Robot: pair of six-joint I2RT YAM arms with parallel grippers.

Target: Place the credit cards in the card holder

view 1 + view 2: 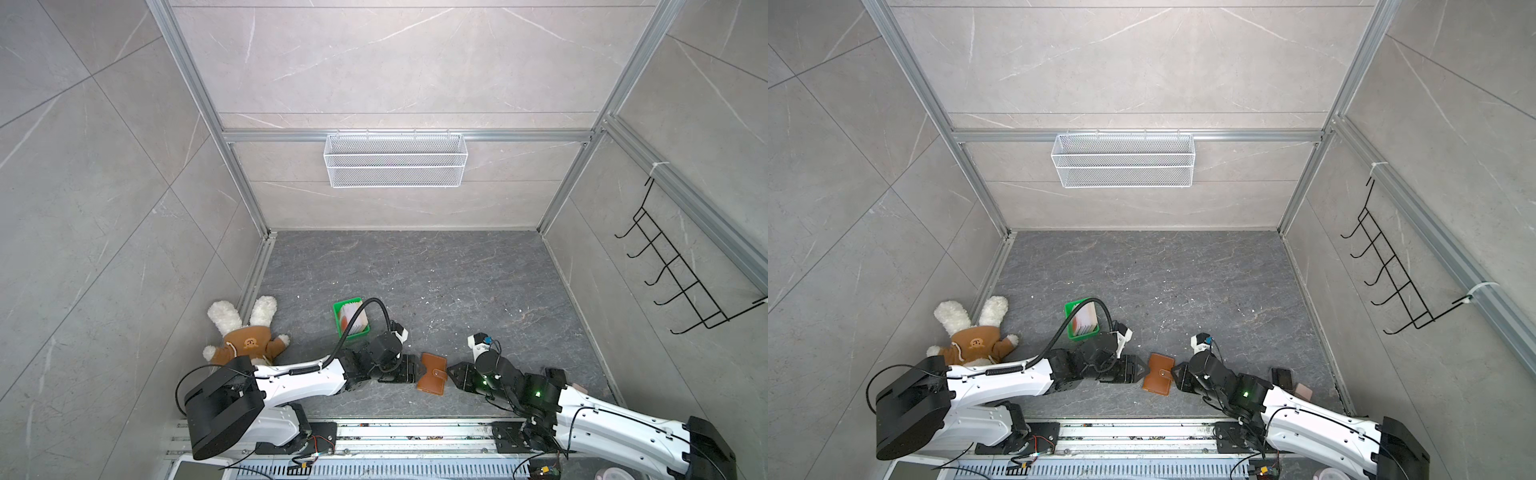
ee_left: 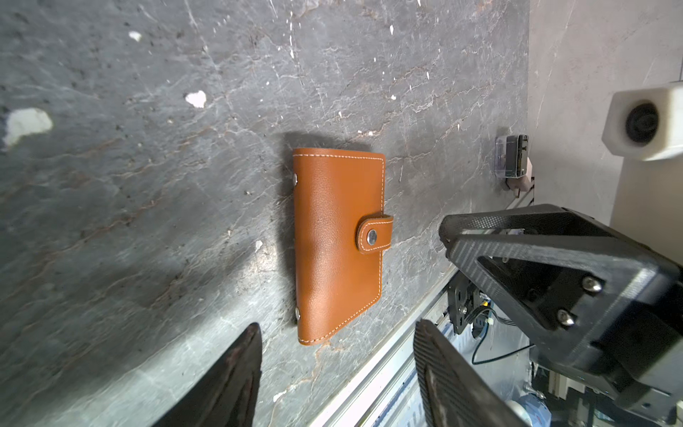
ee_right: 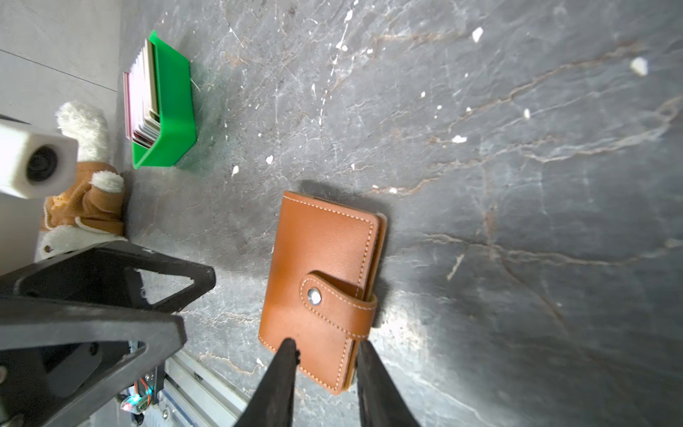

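toy (image 1: 245, 336): plush, far left of holder (image 1: 432, 372)
cards (image 3: 142, 100): we see them stacked on edge in the green tray (image 3: 177, 111), behind and left of holder, well apart
left gripper (image 2: 337, 325): we see it wide open, empty, just left of holder
holder: closed, strap snapped, flat on table (image 1: 436, 282)
right gripper (image 3: 325, 345): partly open, holding nothing, tips at holder's right corner
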